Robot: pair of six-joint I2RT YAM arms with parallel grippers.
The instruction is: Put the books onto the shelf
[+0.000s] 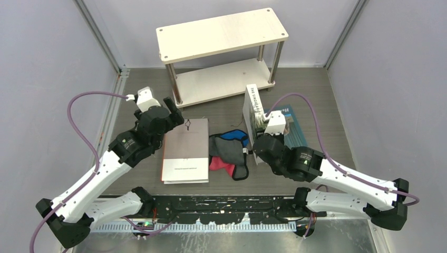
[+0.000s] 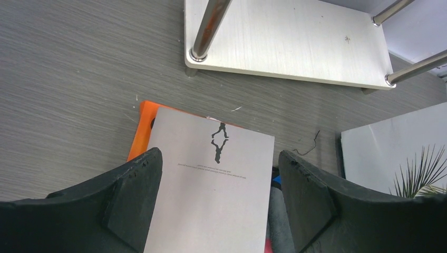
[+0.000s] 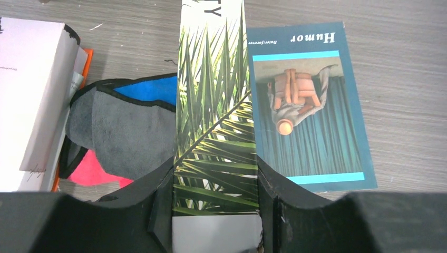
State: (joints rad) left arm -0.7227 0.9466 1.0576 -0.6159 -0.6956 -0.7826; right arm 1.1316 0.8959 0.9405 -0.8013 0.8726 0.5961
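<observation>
Grips plant book (image 3: 213,105) upright in right gripper (image 3: 215,184), near shelf (image 1: 221,34) lower board, beside flat teal book (image 3: 311,116). Holds left gripper (image 2: 220,179) spread open over grey book (image 2: 184,132), atop orange book (image 2: 141,132), left of cloth (image 3: 116,126).

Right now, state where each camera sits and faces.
Top external: above and behind, looking down at the shelf; left arm, right arm show.
Left wrist: faces down on the grey book; open left gripper frames it.
Right wrist: looks along the plant book clamped in the right gripper.
Shared: both wrist views show the plant book.
</observation>
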